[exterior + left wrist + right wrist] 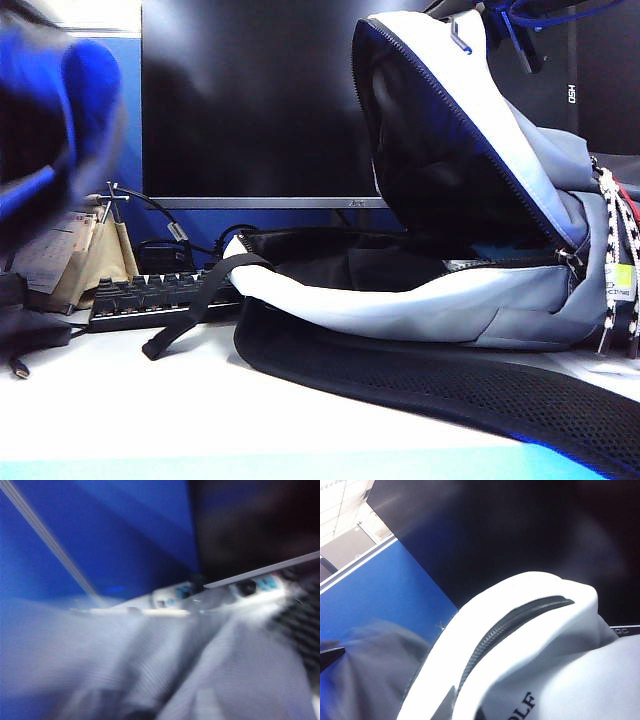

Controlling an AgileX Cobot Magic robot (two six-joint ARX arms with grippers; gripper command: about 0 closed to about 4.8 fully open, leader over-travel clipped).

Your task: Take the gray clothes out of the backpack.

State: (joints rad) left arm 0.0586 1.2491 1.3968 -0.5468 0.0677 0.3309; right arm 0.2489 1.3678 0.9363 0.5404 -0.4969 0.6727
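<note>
The backpack (430, 300), pale gray with black zippers, lies on the white table with its mouth wide open; its dark inside shows no cloth. My right gripper (463, 30) is shut on the top of the raised flap (530, 645), which hides its jaws in the right wrist view. The gray clothes (150, 665), fine-ribbed and blurred, fill the lower part of the left wrist view and cover the left gripper's jaws. They also show as a blurred gray mass (365, 675) beside the flap. A blurred blue-dark smear (50, 130) at the far left of the exterior view is the left arm, outside the backpack.
A black monitor (250, 100) stands behind the backpack, in front of a blue partition. A black keyboard (160, 295), a tan box (85, 265) and cables sit at the left. A loose black strap (200, 300) and the black mesh back panel (450, 385) lie on the table.
</note>
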